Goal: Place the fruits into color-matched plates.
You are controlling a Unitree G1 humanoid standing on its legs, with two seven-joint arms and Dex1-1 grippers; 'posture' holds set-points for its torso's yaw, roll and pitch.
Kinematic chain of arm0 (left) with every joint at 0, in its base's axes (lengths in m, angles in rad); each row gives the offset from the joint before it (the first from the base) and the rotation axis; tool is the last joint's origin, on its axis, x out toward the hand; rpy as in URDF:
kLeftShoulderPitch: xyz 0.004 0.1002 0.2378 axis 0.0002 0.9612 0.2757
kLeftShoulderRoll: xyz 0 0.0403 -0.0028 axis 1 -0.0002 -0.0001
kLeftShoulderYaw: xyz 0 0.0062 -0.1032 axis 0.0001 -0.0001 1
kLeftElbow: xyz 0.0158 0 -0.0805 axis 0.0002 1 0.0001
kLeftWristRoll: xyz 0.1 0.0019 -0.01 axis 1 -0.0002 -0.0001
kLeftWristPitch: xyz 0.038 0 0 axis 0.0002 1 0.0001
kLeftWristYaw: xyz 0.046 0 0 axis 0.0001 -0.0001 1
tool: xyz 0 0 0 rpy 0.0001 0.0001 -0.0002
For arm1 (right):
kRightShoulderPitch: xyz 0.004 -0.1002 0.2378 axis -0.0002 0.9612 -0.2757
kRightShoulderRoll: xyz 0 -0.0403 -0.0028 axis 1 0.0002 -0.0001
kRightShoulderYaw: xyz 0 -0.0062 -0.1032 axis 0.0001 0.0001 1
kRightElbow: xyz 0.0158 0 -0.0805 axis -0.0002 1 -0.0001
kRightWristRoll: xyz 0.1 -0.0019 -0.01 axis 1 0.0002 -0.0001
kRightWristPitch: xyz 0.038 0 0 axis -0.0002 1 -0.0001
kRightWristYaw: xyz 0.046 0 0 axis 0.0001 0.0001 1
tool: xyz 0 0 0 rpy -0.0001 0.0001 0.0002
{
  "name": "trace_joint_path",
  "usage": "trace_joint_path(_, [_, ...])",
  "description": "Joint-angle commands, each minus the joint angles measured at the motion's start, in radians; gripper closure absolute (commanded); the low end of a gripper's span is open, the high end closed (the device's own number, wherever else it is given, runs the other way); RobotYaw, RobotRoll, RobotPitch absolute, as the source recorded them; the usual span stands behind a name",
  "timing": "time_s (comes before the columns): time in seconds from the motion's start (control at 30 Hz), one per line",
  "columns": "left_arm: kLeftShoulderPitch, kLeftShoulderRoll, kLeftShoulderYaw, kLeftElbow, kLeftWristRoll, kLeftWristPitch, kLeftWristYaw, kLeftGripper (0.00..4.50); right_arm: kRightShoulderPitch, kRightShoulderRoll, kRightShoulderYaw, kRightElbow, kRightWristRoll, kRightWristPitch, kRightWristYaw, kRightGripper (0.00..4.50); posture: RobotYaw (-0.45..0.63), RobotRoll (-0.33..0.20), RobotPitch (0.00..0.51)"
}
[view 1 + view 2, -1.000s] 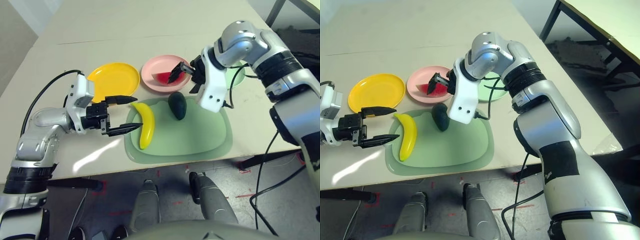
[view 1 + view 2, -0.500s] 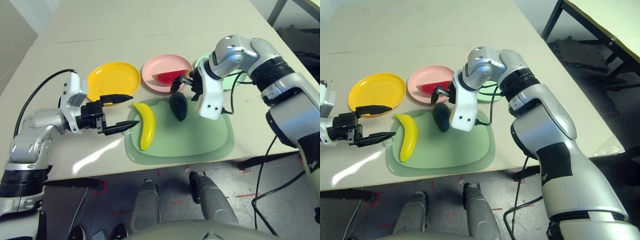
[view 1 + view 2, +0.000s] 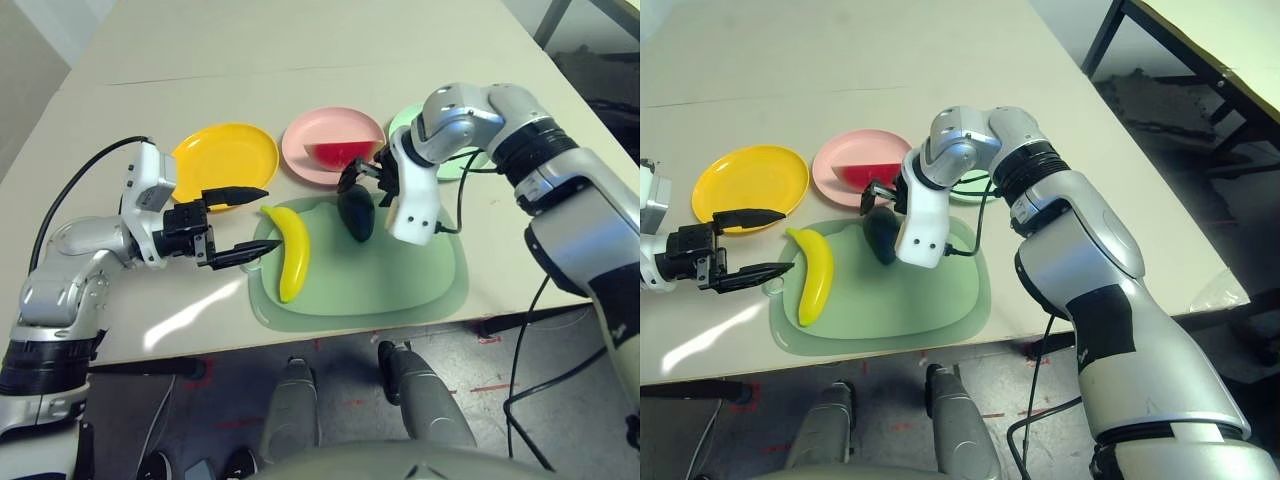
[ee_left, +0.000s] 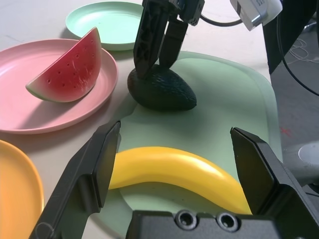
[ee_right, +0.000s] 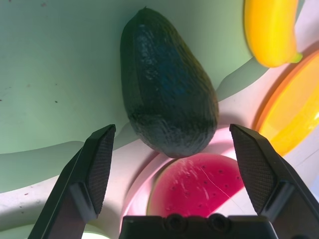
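One of the three fruits is already sorted; what has just changed is the right arm's position. Taking things from largest to smallest: the worktop (image 3: 330, 50) carries a pale green mat (image 3: 400, 280) near the robot, with three plates in a row beyond it. The yellow plate (image 3: 225, 160) and the mint plate (image 4: 107, 22) sit empty, while the pink plate (image 3: 320, 140) holds the watermelon wedge (image 3: 340, 155).

A second ago the right end effector (image 3: 360, 176) was higher up; it has since come down to the avocado (image 3: 356, 212), which lies on the mat close to the pink plate. Its fingers are spread and straddle the avocado's upper end, not yet closed on it. That suggests the wedge is done and the avocado is next, bound for the mint plate.

The left end effector (image 3: 238, 224) waits beside the banana (image 3: 290, 250) on the mat's left side, fingers spread and empty, having barely moved.
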Motion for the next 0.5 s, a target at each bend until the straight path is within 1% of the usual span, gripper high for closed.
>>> trace_joint_path(0.03, [0.010, 0.015, 0.015, 0.002, 0.002, -0.003, -0.014, 0.00, 0.005, 0.008, 0.019, 0.001, -0.015, -0.007, -0.010, 0.01, 0.02, 0.000, 0.255])
trace_joint_path(0.5, [0.020, 0.016, 0.017, 0.008, 0.009, -0.010, -0.016, 0.00, 0.029, 0.018, 0.030, 0.008, 0.038, -0.018, 0.051, 0.01, 0.02, 0.000, 0.258])
